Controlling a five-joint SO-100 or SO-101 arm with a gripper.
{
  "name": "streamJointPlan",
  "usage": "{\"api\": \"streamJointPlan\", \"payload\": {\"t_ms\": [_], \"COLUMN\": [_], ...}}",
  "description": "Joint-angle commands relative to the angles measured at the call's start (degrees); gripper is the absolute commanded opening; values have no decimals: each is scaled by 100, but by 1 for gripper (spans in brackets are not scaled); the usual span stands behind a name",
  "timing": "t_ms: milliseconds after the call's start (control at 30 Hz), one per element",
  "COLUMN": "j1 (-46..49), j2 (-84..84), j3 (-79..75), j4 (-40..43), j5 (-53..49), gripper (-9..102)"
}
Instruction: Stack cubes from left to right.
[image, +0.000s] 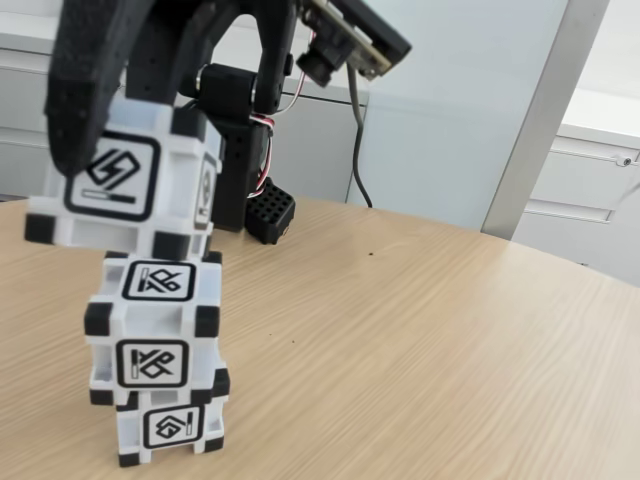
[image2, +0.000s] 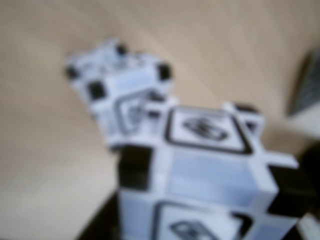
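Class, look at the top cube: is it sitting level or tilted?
Tilted. In the fixed view the top cube slants, its right side lower, held in the tool above the middle cube.

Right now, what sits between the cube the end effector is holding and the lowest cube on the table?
In the fixed view, the middle cube sits between the held cube and the bottom cube, resting on the bottom one. The end effector grips the top one.
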Motion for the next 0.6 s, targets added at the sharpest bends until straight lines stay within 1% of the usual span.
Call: {"api": "streamJointPlan", "payload": {"t_ms": [0, 233, 400, 567], "j1": [35, 0, -53, -53], "j2": [26, 202, 431, 352], "j3": [-211, -290, -220, -220], "j4": [-114, -44, 659, 773], "j5": [35, 123, -193, -167], "gripper": [18, 19, 18, 18]}}
